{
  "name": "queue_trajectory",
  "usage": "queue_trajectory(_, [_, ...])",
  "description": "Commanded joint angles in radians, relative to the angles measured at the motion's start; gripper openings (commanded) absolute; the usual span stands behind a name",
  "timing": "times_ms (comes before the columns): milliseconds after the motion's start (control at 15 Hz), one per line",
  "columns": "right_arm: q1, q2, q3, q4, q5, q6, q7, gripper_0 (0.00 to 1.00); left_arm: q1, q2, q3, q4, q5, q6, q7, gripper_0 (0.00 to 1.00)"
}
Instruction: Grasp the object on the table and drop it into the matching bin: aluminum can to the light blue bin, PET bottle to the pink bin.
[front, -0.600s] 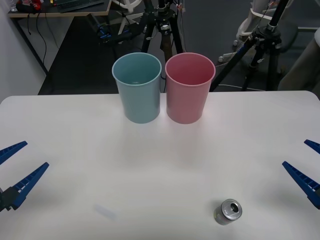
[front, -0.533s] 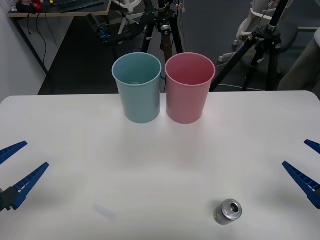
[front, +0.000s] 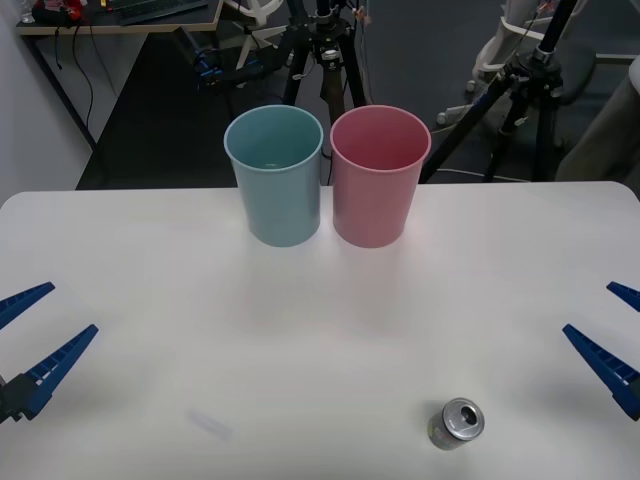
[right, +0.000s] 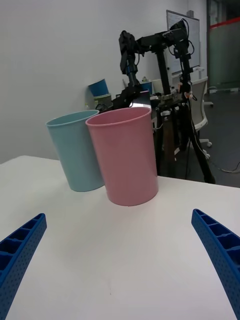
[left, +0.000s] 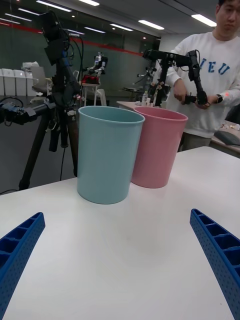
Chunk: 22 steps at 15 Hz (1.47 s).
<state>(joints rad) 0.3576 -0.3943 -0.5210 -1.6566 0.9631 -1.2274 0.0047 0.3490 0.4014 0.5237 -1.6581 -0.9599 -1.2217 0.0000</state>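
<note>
Here both spread grippers, left gripper and right gripper, hang well clear of the unlabelled aluminum can.

On the wide white tabletop, the tall pale teal-blue plastic bin stands at the far edge, just left of the tall pink plastic bin, the two side by side. The small silvery-grey metal drink can stands upright near the front edge, right of centre, well apart from both bins.
</note>
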Motion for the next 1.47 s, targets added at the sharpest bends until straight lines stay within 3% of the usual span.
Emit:
queue_trajectory(67, [0.026, -0.009, 0.003, 0.0, 0.0, -0.034, 0.017, 1.0, 0.0, 0.0, 0.0, 0.0, 0.0, 0.0, 0.0, 1.0])
queue_trajectory(333, [0.084, -0.021, 0.016, 0.0, -0.006, -0.084, 0.054, 1.0, 0.0, 0.0, 0.0, 0.0, 0.0, 0.0, 0.0, 1.0])
queue_trajectory(533, [0.089, -0.032, 0.021, 0.083, 0.0, -0.196, 0.092, 1.0, 0.0, 0.0, 0.0, 0.0, 0.0, 0.0, 0.0, 1.0])
queue_trajectory(1067, [0.09, -0.087, 0.092, 0.298, 0.0, -0.284, 0.402, 1.0, 0.0, 0.0, 0.0, 0.0, 0.0, 0.0, 0.0, 1.0])
queue_trajectory(1467, [0.09, -0.089, 0.173, 0.397, 0.0, -0.294, 0.595, 1.0, 0.0, 0.0, 0.0, 0.0, 0.0, 0.0, 0.0, 1.0])
